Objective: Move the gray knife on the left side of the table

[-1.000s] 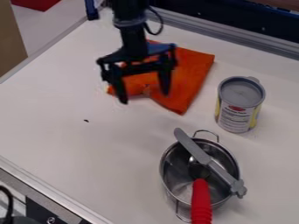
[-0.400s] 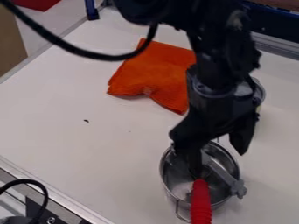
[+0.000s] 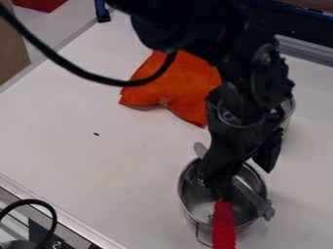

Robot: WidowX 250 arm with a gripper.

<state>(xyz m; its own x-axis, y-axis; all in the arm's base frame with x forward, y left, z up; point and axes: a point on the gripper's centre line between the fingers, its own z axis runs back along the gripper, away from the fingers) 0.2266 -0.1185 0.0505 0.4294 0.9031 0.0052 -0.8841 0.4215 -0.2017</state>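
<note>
The hand (image 3: 244,182) hangs over pot (image 3: 193,198) and gray knife (image 3: 251,196), spread apart — yellow label (image 3: 286,123) on can (image 3: 290,107) mostly hidden.

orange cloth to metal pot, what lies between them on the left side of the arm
In the camera view, the tip of the gray knife juts past the rim of the metal pot toward the orange cloth; otherwise that stretch is bare white tabletop.

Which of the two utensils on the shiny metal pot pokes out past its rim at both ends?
The gray knife: both its ends stick out, while the red-handled utensil sticks out only at the near side.
</note>
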